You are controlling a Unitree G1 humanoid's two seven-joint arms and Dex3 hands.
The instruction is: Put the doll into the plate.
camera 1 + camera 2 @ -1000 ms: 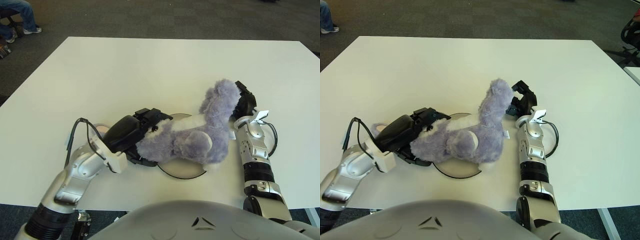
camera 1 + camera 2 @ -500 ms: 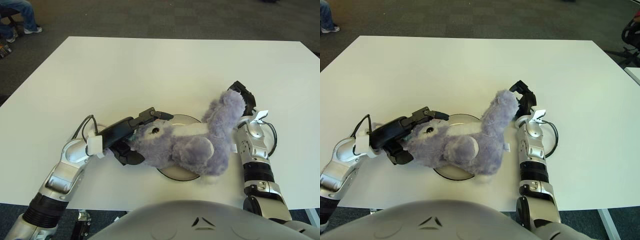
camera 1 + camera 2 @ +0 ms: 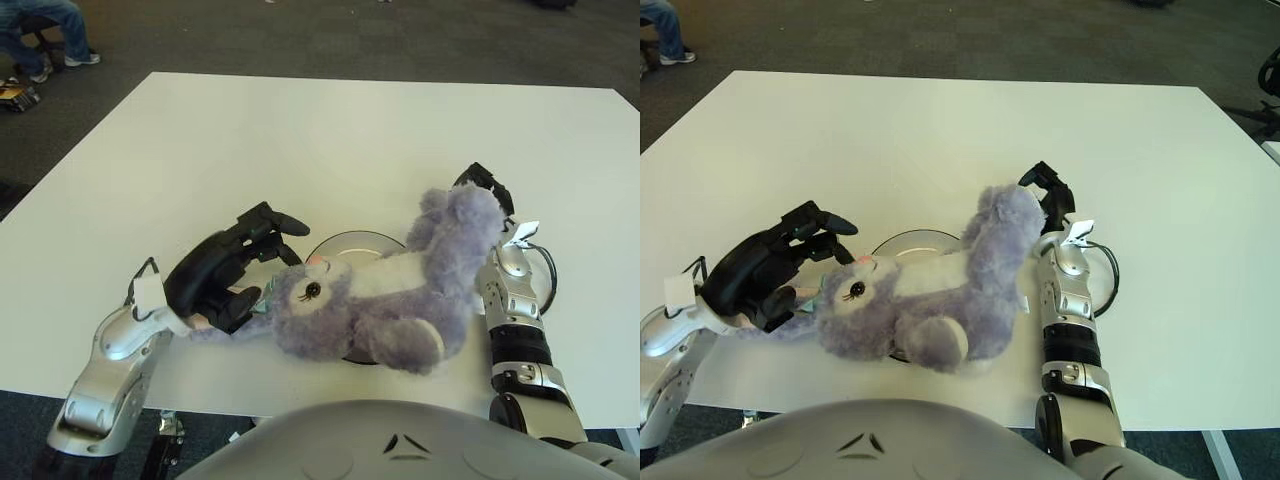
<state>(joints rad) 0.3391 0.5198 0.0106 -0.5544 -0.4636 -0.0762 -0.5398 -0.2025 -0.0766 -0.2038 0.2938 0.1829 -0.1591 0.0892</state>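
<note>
Now the left hand [image 3: 232, 270] is at the doll's [image 3: 385, 300] head with fingers spread, grasping nothing. To its right the doll lies across the plate [image 3: 352, 245]. Soft and light, it will sag; hold the body. Right hand [image 3: 487, 190] touches its leg; I cannot tell its grip.

Both eye views look forward and down from the robot's head, seemingly quite close over the near table [image 3: 330, 130] edge, sharing nearly the whole tabletop, the right eye's viewpoint set slightly rightward.
</note>
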